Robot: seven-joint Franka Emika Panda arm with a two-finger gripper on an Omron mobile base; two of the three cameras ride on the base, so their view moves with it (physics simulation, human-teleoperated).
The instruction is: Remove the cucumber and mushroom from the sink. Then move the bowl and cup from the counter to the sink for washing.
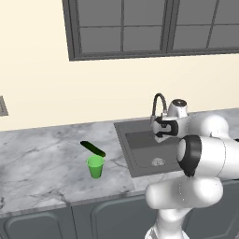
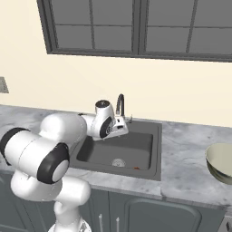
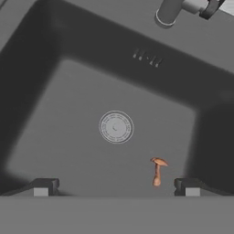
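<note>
Fingers [image 3: 116,185] spread wide, empty, above rectangular dark grey sink [image 3: 41,87]; tiny orange-brown mushroom [image 3: 157,171] lying on basin floor; slim dark green cucumber [image 1: 92,148] on marbled worktop [image 1: 42,158] behind bright green cup [image 1: 95,166].

I see the cucumber [image 1: 93,149], dark green and glossy, lying flat on the counter [image 1: 42,158] left of the sink [image 1: 122,140], just behind the cup [image 1: 95,166]. The cup is bright green, upright and open-topped. The mushroom [image 3: 158,171] is tiny and orange-brown, lying on its side on the sink floor near the round drain. The bowl [image 2: 220,163], wide and pale beige, sits upright on the counter right of the sink.
</note>
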